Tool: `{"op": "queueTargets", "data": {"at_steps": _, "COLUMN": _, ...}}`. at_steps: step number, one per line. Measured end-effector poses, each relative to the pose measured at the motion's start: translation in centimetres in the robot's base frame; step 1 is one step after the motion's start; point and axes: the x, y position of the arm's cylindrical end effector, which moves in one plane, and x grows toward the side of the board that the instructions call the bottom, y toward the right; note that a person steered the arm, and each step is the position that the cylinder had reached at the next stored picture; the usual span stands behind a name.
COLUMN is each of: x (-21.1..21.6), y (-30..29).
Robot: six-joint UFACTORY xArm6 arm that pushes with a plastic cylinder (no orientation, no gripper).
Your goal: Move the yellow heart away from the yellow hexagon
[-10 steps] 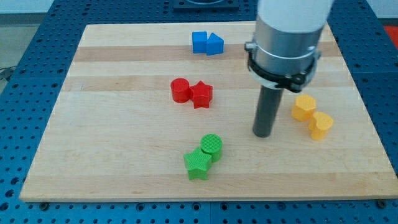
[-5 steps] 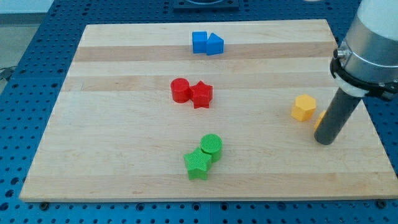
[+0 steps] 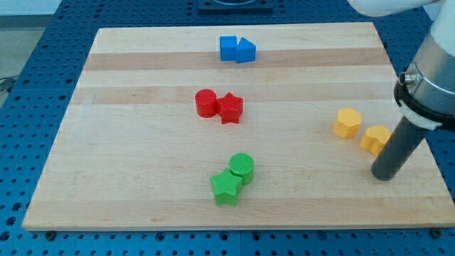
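My tip [image 3: 384, 176] rests on the wooden board [image 3: 142, 142] near its right edge, just below the yellow heart [image 3: 374, 139] — the rod partly covers that block's right side, and I cannot tell if they touch. The yellow hexagon [image 3: 348, 123] sits just beside the heart, up and to the view's left, a narrow gap between them. There's no claw on this arm — only the rod.
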Motion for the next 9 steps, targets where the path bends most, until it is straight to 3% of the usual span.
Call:
{"op": "queueTargets", "data": {"at_steps": 4, "x": -7.0, "y": -0.1}}
{"op": "queueTargets", "data": {"at_steps": 5, "x": -5.3, "y": -0.1}}
{"op": "queueTargets", "data": {"at_steps": 6, "x": -0.7, "y": -0.1}}
{"op": "queueTargets", "data": {"at_steps": 7, "x": -0.4, "y": -0.1}}
{"op": "queueTargets", "data": {"at_steps": 9, "x": -5.7, "y": 1.5}}
